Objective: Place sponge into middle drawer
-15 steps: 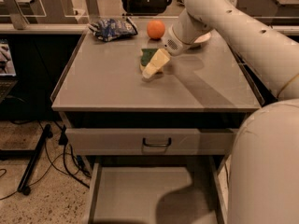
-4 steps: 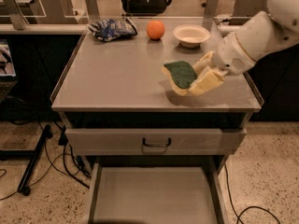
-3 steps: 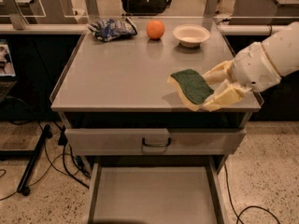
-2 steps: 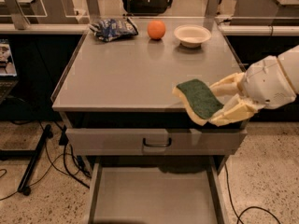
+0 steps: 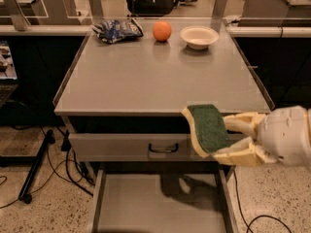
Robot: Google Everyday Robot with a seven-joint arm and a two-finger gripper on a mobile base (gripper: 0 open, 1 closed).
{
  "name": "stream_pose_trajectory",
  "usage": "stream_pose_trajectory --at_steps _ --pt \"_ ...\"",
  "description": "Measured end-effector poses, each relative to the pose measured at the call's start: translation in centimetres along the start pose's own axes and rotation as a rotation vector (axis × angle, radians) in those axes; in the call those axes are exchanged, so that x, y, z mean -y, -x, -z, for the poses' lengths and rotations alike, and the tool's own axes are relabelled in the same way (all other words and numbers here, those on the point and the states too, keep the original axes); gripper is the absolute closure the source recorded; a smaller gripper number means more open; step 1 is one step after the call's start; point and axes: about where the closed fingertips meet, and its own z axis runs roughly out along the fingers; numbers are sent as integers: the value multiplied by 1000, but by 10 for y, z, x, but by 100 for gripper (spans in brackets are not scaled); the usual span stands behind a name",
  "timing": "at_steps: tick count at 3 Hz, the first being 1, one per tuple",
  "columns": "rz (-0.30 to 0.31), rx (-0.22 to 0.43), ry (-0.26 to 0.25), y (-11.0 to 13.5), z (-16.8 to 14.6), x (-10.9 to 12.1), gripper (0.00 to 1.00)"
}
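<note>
The sponge (image 5: 208,128), pale yellow foam with a dark green face, is held by my gripper (image 5: 228,139) at the right, in front of the table's front edge. My gripper's pale fingers (image 5: 240,122) are shut on the sponge's right side. The sponge hangs in the air above the open middle drawer (image 5: 146,208), a grey tray with a flat floor pulled out below. The sponge's shadow falls on the drawer floor.
On the grey tabletop (image 5: 160,72) at the back stand an orange fruit (image 5: 162,31), a white bowl (image 5: 198,36) and a blue chip bag (image 5: 115,30). A shut drawer front with a black handle (image 5: 163,148) sits above the open drawer. Cables and a stand leg lie on the floor at left.
My gripper has carried the sponge from the tabletop forward and to the right, past the table's front edge, over the open drawer.
</note>
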Motion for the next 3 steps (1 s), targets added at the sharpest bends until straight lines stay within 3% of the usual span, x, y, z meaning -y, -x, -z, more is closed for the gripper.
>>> stream_pose_trajectory --at_steps 1,2,3 --pt "-150 40 -103 -27 -21 -9 100" --pt "-287 62 -210 -60 -42 7 100" --pt "-287 62 -210 -60 -42 6 100"
